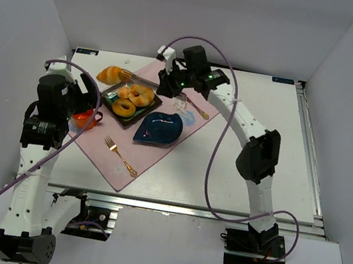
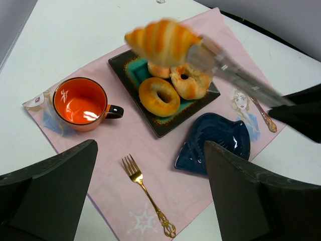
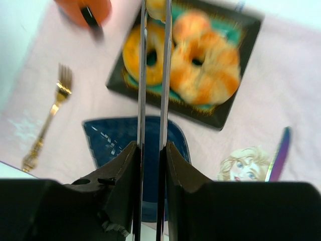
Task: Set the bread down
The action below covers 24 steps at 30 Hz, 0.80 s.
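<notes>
- Right gripper [image 3: 152,150] is squeezed tight on the handles of a pair of metal tongs [image 2: 235,75], whose blades run nearly parallel with only a slim gap between them.
- Left gripper [image 2: 151,145] hangs with its fingers spread wide and nothing between them, near the orange cup [image 2: 83,103].
- At the tongs' tips sits the bread [image 2: 163,40], pinched and off the surface, beside the far corner of the dark square plate [image 2: 161,131]. That plate holds a ring-shaped bread and a twisted bun.
- Progress, as I judge it: the pick-up is done and the set-down is not. The blue leaf-shaped dish [image 2: 220,135] on the pink mat [image 2: 125,135] lies bare and looks a likely spot, though nothing fixes the target.
- What remains is carrying the bread over, lowering it and easing the tongs apart.
- Hard to make out: the right wrist view is blurred and cuts the bread off at its top edge. How high the bread hangs cannot be told. In the top view the wrist covers the right gripper's own fingers.
</notes>
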### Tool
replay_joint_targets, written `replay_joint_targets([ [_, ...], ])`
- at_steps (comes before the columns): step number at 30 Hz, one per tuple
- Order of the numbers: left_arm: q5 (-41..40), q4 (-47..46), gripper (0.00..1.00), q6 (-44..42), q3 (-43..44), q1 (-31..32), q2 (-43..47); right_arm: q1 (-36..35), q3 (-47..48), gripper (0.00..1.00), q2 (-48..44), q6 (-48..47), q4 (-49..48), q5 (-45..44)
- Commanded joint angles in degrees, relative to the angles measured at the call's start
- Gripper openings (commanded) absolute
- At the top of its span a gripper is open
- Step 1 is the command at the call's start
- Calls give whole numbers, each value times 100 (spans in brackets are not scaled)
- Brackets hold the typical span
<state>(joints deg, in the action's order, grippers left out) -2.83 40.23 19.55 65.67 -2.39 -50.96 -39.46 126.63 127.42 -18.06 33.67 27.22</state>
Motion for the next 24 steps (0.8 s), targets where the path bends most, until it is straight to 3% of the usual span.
replay_joint_targets([
  [1,-86,152,98,-4,218,20,209,-35,38,0,-1033,443,-607,30],
  [6,-104,468,98,-39,385,20,288,-35,-944,0,-2138,707,-371,-471],
  [11,-7,644,98,-39,377,11,543,-35,-3480,0,-3886,1067,-747,-955],
  [14,28,636,98,-30,254,20,798,-35,-4346,0,-4669,1349,-897,-1184],
  [18,37,741,98,31,253,20,947,-35,-5628,0,-5288,1473,-1222,-1228],
  [24,55,846,98,172,262,20,1114,-26,-6290,0,-5394,1218,-1469,-1386],
])
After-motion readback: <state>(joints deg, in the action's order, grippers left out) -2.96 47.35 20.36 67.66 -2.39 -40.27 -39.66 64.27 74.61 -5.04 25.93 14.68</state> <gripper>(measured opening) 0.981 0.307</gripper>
